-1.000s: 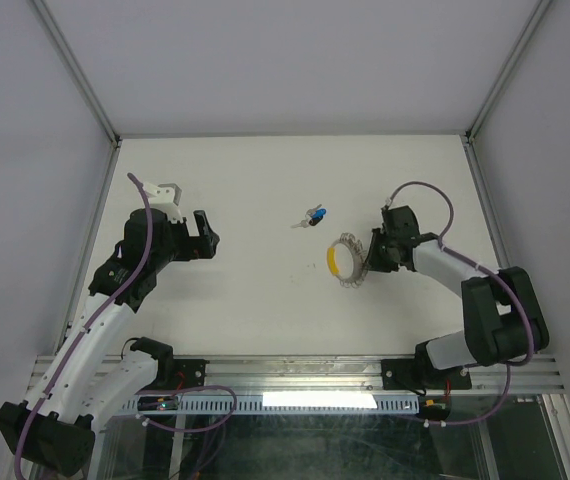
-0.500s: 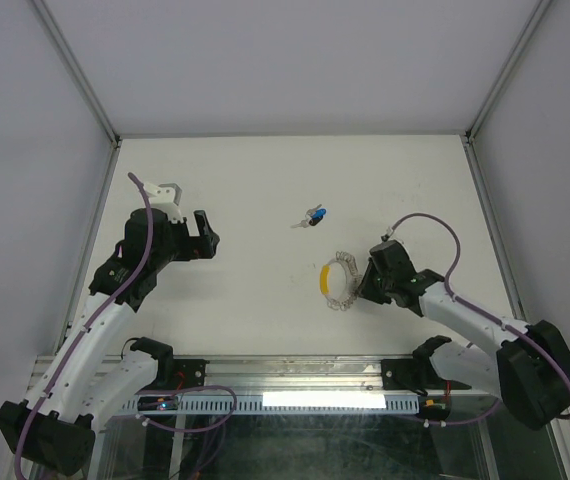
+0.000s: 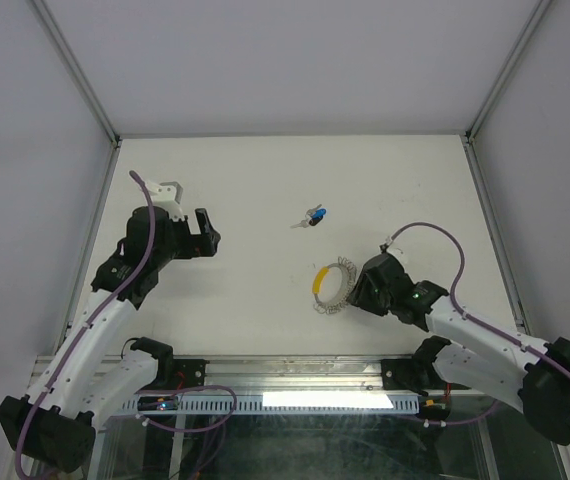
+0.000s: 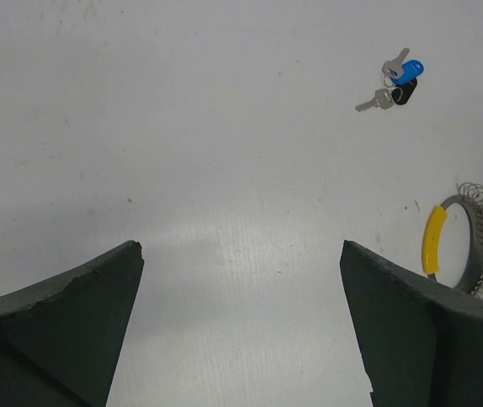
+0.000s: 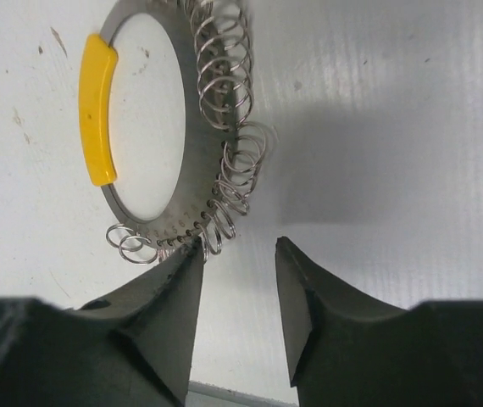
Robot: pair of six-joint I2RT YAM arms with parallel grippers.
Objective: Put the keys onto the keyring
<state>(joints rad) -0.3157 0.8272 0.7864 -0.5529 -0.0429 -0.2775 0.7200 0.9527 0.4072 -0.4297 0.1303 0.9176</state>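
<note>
Keyring [image 3: 320, 281] lay on tabletop [image 3: 245, 180], right jaws apart just beside it, keys [image 3: 314, 216] lay farther off, left jaws gaped wide.

I work at a white table [image 3: 265, 180], faintly scuffed, boxed in by plain grey walls [image 3: 295, 60] and slanting aluminium posts [image 3: 75, 70]; a bright light strip [image 3: 320, 400] glows beneath the metal rail [image 3: 295, 372] at my near edge.

A white table [image 3: 265, 180] carried a small bunch of keys [image 3: 314, 216], one blue-headed, near its middle, while nearer and slightly right, apart from them, the keyring [image 3: 331, 287] lay flat, its yellow segment to the left, wire coils along its right.
</note>
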